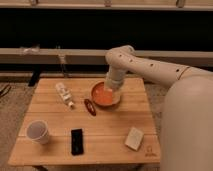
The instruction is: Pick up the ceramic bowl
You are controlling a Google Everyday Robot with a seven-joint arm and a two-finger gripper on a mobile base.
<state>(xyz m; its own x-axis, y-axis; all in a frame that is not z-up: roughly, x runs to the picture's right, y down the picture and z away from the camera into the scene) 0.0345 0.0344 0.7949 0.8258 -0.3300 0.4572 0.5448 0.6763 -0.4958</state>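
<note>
The ceramic bowl (103, 95), bright orange inside with a darker rim, sits on the wooden table (115, 132) at its far middle. My gripper (113, 89) comes down from the white arm (145, 65) toward the bowl's right back side, well above its rim. The bowl rests on the table.
A small dark-red oval object (90, 107) lies just left front of the bowl. A plastic bottle (65, 94) lies to the left. A white paper cup (38, 131), a black phone-like slab (77, 141) and a pale block (134, 138) sit along the front.
</note>
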